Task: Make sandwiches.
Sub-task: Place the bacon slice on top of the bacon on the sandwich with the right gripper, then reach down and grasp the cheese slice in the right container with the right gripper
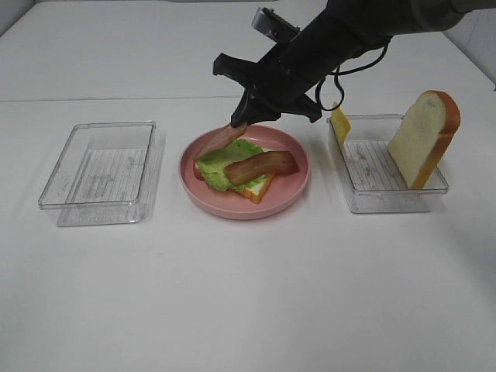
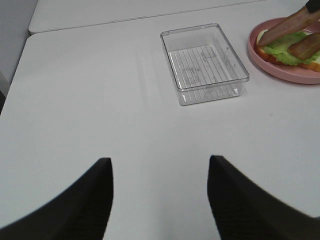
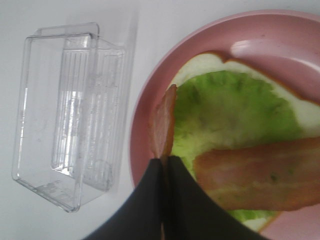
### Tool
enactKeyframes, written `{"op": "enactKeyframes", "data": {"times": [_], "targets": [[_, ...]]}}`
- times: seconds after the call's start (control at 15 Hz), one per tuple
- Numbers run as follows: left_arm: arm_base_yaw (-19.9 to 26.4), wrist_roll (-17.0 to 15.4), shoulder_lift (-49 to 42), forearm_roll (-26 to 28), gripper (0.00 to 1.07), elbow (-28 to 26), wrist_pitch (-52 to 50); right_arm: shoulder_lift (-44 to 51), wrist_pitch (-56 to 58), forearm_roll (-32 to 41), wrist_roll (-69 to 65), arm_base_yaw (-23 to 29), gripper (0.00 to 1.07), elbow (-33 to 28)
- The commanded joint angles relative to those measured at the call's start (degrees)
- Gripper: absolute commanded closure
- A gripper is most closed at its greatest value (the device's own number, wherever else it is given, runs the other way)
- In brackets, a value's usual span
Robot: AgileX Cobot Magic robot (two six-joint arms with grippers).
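Matte black right arm (image 1: 349,35), looped black cable (image 1: 363,68), grey camera block (image 1: 273,25), tapered black pincer fingers (image 3: 145,202)

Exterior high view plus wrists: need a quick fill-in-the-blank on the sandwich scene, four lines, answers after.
1. The right hand is shut on a bacon strip, held over the ____ plate.
2. A second bacon strip lies flat on the ____ leaf.
3. The bread slice leans upright in the clear tray on the ____ of the exterior high view.
4. The left hand is ____, holding nothing.
Missing words: pink; lettuce; right; open.
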State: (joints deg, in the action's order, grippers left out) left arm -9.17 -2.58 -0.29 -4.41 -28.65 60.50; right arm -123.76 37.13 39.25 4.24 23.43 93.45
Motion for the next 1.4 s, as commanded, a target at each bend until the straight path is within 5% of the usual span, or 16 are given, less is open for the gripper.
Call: {"op": "enactKeyframes", "data": {"times": [0.07, 0.2, 0.27, 0.53, 0.8, 0.93, 1.13, 1.4], "targets": [[-0.17, 0.06, -0.57, 0.06, 0.51, 0.11, -0.57, 0.52, 2.06, -4.53, -3.61, -0.11, 1.07, 0.63], [-0.17, 0.06, -0.57, 0.06, 0.51, 0.11, -0.57, 0.46, 2.75, -4.41, -3.61, -0.11, 1.06, 0.63], [-0.17, 0.06, -0.57, 0.06, 0.51, 0.11, -0.57, 0.46, 3.04, -4.47, -3.61, -0.11, 0.98, 0.63], [-0.17, 0.06, -0.57, 0.06, 0.51, 0.11, -0.57, 0.57, 6.25, -7.05, -3.5, -0.23, 0.47, 1.2], [-0.17, 0.06, -0.57, 0.06, 0.51, 0.11, -0.57, 0.57, 18.16, -12.83, -4.24, -0.23, 0.46, 6.93], [-0.17, 0.06, -0.57, 0.06, 0.51, 0.11, -0.57, 0.57, 31.05, -28.02, -10.03, -0.23, 0.46, 16.73], [-0.17, 0.06, -0.57, 0.06, 0.51, 0.11, -0.57, 0.57, 35.64, -37.13, -12.89, -0.92, 0.46, 21.31], [-0.17, 0.06, -0.57, 0.06, 0.51, 0.11, -0.57, -0.06, 35.64, -33.06, -12.2, -7.28, 0.46, 22.12]]}}
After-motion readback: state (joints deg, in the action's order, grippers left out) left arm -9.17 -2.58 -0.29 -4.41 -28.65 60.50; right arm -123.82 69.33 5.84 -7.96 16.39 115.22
